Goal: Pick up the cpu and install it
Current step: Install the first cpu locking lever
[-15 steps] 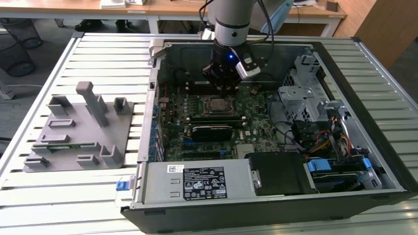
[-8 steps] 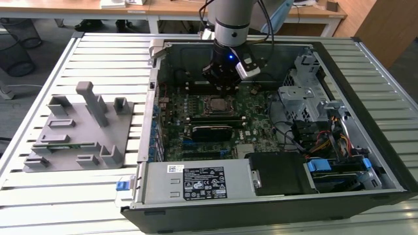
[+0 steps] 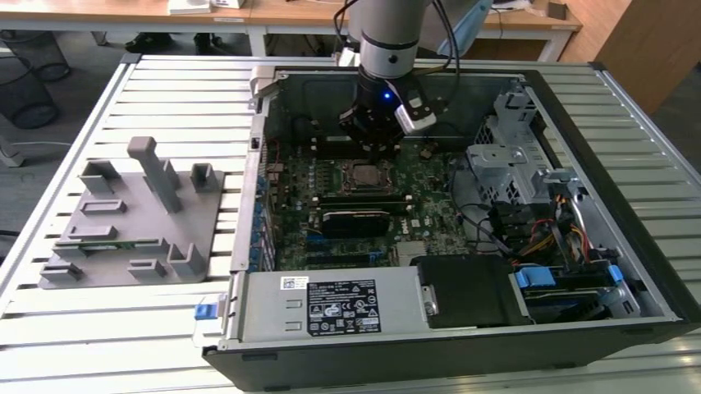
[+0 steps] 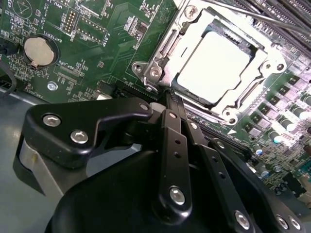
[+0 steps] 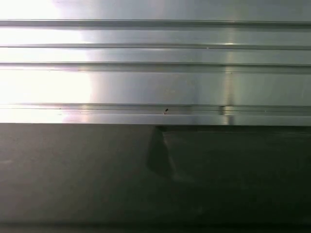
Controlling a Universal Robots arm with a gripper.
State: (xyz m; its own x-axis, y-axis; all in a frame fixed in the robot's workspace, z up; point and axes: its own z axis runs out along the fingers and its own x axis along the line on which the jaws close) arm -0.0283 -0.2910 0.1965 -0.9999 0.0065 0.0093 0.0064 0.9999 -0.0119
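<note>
Claw (image 4: 170,94) beside one socketed cpu (image 4: 214,65)

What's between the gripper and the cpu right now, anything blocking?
Nothing visible. In the second wrist view the cpu already lies in the socket frame, top bare, with the gripper just at the frame's edge. In the exterior view the gripper hangs right above the socket.

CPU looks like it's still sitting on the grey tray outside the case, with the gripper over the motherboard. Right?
Not quite. The cpu is already seated in the motherboard socket, as the second wrist view shows. The gripper is indeed over the motherboard, inside the case, in the exterior view.
</note>
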